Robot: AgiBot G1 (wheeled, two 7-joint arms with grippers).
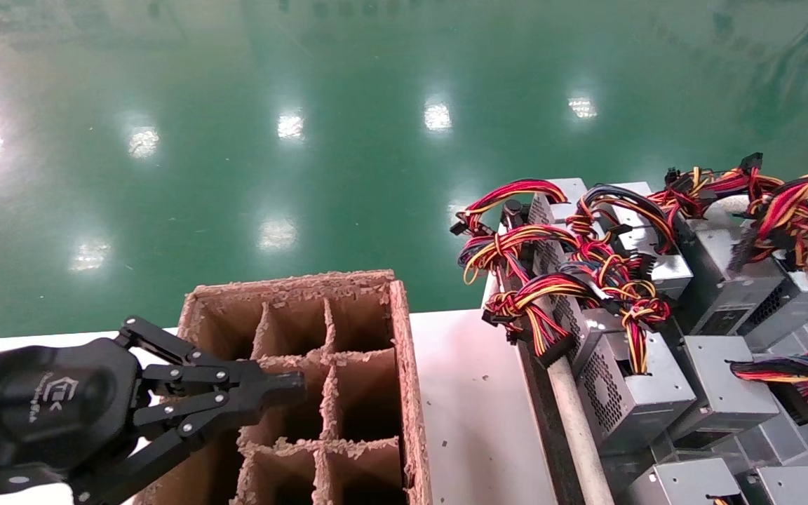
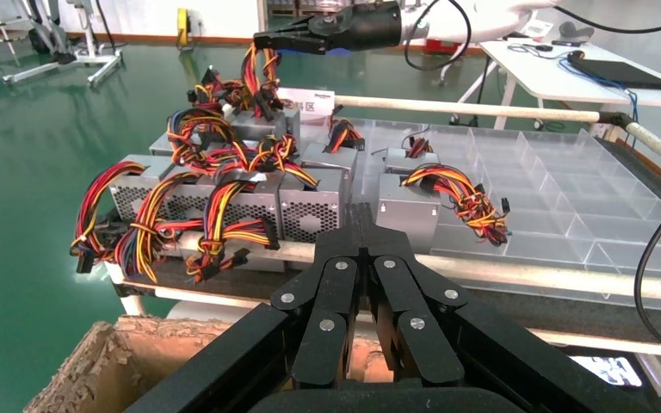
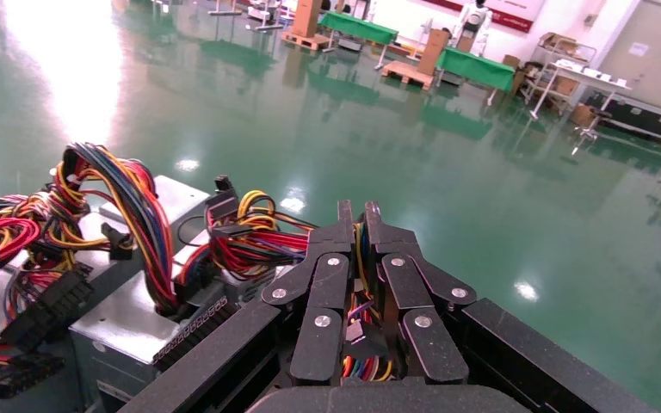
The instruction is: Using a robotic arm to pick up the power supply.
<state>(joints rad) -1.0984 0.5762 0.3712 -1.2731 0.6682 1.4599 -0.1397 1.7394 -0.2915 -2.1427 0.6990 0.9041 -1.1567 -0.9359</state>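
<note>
We see a shiny green floor [image 1: 306, 140] w/ light spots up top. Our left tool [image 1: 292, 388], pinched shut & holding nothing, hangs over the brown box [image 1: 407, 365] on the white bench [image 1: 474, 407], lower left. Power supplies [image 1: 628, 393] sit in a pile at right. Right tool [image 3: 358, 213] is nearly shut over their wires [image 3: 250, 237].

Cardboard crate [image 1: 348, 365] sits left of the power supplies [image 1: 628, 379].
</note>
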